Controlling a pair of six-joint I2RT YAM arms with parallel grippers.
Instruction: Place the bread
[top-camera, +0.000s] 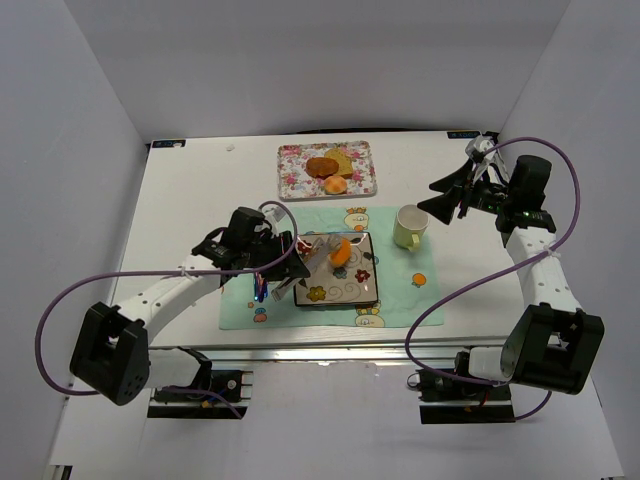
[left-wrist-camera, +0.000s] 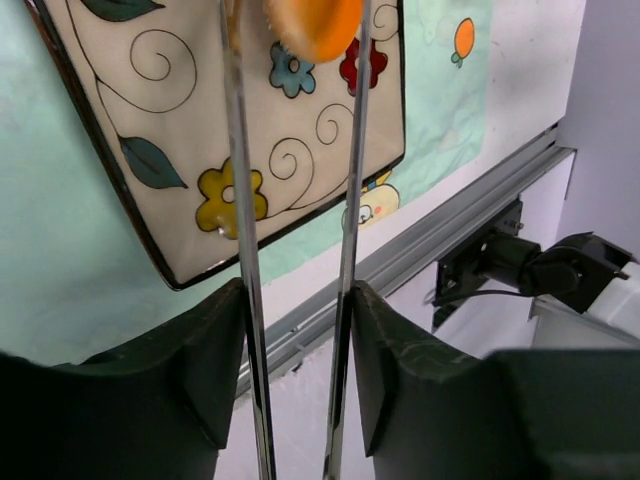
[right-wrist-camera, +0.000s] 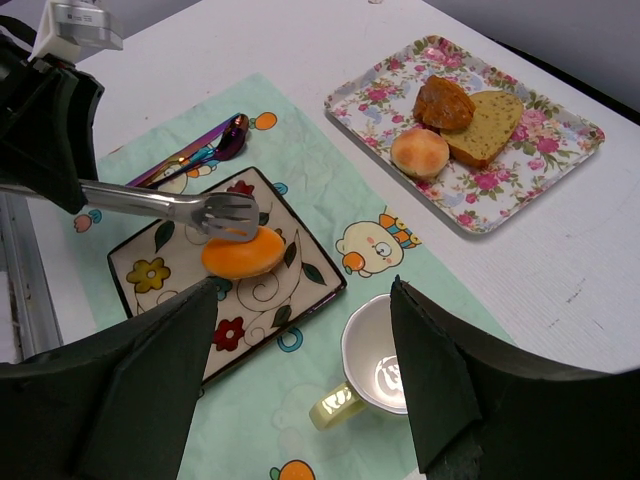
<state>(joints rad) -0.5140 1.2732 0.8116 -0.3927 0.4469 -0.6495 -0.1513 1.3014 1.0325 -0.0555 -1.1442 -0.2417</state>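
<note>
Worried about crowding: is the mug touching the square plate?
Apart. The top view shows a strip of green mat between the mug and the plate.

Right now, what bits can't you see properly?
- Left wrist view: the orange piece and the tips of the tongs are cut off by the top edge.
- Right wrist view: the near corner of the plate hides behind the right fingers.
- Top view: the spoon is mostly hidden by the left arm.

Bright even light, soft shadows, glint on tongs (left-wrist-camera: 239, 200)
</note>
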